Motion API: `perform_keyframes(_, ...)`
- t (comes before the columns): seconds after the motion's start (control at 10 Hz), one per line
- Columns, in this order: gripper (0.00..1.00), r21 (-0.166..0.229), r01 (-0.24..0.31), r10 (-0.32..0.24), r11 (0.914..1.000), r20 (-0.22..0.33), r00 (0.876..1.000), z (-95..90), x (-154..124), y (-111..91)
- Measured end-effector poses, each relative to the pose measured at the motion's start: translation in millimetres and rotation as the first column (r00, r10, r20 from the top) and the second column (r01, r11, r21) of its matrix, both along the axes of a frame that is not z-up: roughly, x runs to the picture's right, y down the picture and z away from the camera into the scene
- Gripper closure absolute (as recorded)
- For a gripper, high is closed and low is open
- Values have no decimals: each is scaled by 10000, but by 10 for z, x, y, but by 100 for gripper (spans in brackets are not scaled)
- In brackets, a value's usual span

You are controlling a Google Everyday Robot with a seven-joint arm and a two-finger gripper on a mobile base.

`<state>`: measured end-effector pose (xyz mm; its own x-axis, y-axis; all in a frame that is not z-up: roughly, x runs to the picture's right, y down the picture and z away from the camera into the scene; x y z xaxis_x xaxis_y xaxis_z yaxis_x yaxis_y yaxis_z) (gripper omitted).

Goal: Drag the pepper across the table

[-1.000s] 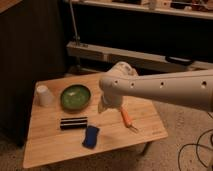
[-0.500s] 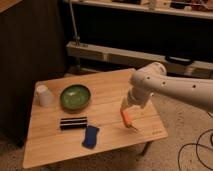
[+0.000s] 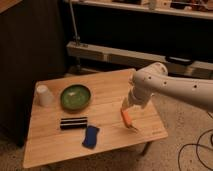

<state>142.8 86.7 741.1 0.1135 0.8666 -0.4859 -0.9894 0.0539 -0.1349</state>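
A low desk (image 3: 52,150) with a light plank top stands in a dim room. Nearest its front edge lies a blue sponge (image 3: 90,136), and just behind that a black oblong bar (image 3: 73,123). Toward the right edge lies the pepper (image 3: 127,119), orange and slanted. The gripper (image 3: 125,108) points down at the pepper's upper end; whether it grips the pepper cannot be told. The white arm (image 3: 170,87) reaches in from the right and bends down at its wrist. Further back sit a green bowl (image 3: 75,96) and a white cup (image 3: 43,95). Dark shelving (image 3: 135,52) stands behind.
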Motion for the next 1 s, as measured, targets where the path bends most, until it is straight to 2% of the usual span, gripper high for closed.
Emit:
perform_keyframes(0.5,35,584,367,-376,9976,139,9992,499,48,417)
perform_keyframes(0.8,35,450,329,-352,9984,504,9981,782,-2,657)
perform_keyframes(1.0,35,455,302,-323,9985,465,9984,895,-57,729)
